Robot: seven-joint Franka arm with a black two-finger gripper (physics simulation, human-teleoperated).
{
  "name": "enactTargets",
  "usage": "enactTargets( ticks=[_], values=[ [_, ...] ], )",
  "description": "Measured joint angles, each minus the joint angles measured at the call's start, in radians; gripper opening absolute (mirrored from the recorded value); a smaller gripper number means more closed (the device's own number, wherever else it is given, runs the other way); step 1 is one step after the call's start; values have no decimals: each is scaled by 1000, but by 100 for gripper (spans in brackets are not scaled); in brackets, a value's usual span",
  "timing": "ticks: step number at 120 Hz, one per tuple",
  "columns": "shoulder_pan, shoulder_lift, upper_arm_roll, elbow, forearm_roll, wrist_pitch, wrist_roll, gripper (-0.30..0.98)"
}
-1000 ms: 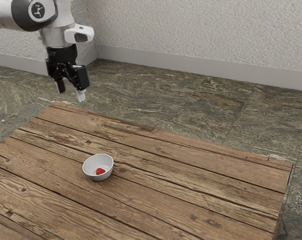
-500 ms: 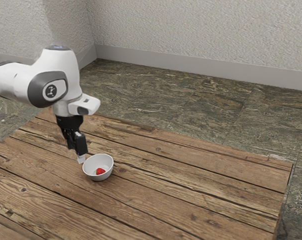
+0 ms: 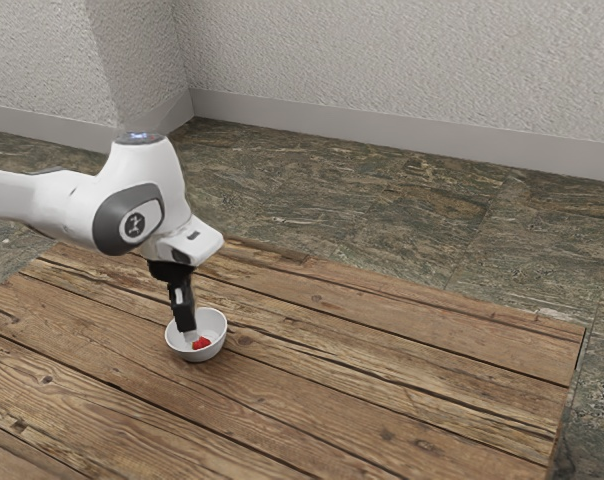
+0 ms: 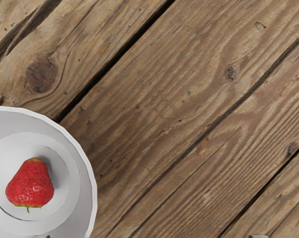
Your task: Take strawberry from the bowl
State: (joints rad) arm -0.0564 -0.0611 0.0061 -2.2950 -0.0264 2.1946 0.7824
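My gripper (image 3: 190, 337) points down over the white bowl (image 3: 221, 335), its fingertips seen against the bowl's inside, just beside the strawberry (image 3: 200, 343). In the wrist view, small bits of two fingertips show wide apart at the lower edge, so the gripper (image 4: 153, 236) is open. There the red strawberry (image 4: 30, 185) lies on the floor of the bowl (image 4: 83, 191), under one finger's side rather than centred between the two. Whether a fingertip touches the fruit or the bowl, I cannot tell.
The bowl stands on a brown plank table (image 3: 382, 385), with bare wood around it in the exterior view. The table's far edge runs behind the arm, and a pale wall (image 3: 402, 70) rises beyond the stone floor (image 3: 382, 205).
From high above the table's far corner, my hand has come down and toward the exterior view's right, first beside the bowl and now over it. Bowl and strawberry have stayed put.
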Motion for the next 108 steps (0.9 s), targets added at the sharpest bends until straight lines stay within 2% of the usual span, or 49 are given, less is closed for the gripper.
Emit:
enactTargets(
  ticks=[28, 61, 96, 108],
  values=[
    [26, 39, 4, -14, -44, 76, 64, 48],
    [29, 140, 43, 53, -50, 134, 106, 48],
    [48, 163, 48, 56, -53, 175, 130, 48],
    [47, 170, 49, 56, -52, 183, 132, 43]
  ],
)
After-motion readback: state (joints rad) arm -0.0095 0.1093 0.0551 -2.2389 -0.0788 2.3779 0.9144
